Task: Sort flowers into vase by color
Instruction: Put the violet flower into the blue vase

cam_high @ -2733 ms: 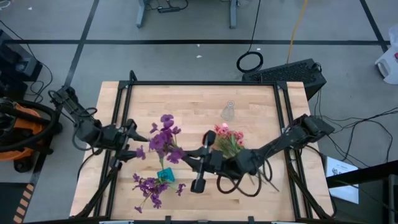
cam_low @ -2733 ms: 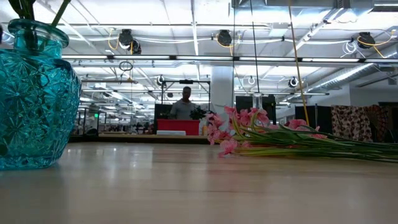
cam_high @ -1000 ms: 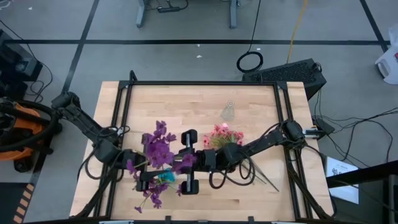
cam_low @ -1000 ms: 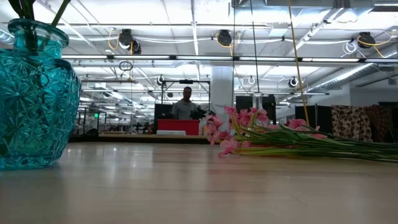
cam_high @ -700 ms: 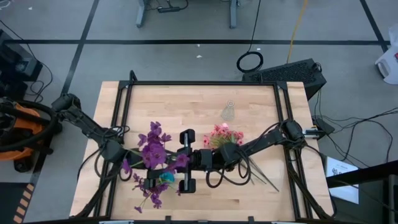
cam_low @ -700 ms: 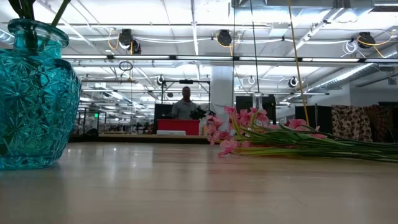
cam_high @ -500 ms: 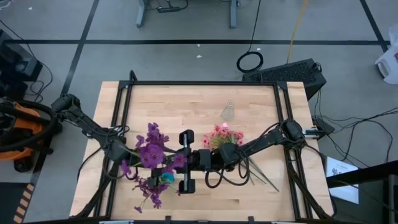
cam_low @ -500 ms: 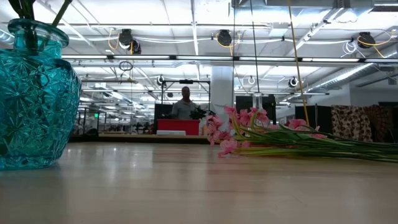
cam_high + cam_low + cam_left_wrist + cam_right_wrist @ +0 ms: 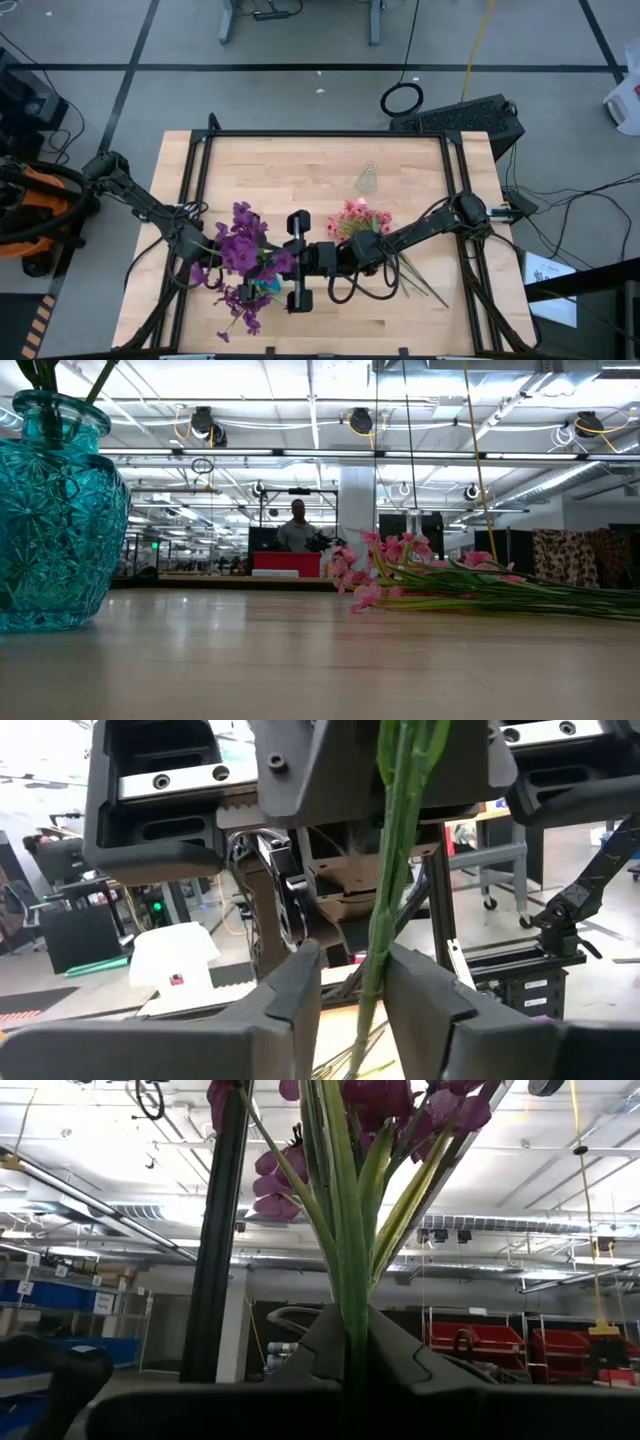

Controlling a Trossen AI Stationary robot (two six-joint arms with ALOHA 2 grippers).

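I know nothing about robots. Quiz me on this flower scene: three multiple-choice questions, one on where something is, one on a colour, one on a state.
1. Where do the pink flowers lie?
A. in the teal vase
B. on the table, right of the teal vase
C. on the floor

2. What colour are the blossoms of the spray the right gripper grips?
A. purple
B. yellow
C. white

3. How are the right gripper's fingers?
A. wide open, holding nothing
B. shut on green stems
C. out of sight

Answers: 1 B, they lie on the wood beside the teal vase. 2 A, purple petals top the stems. 3 B, the right wrist view shows stems pinched between them.
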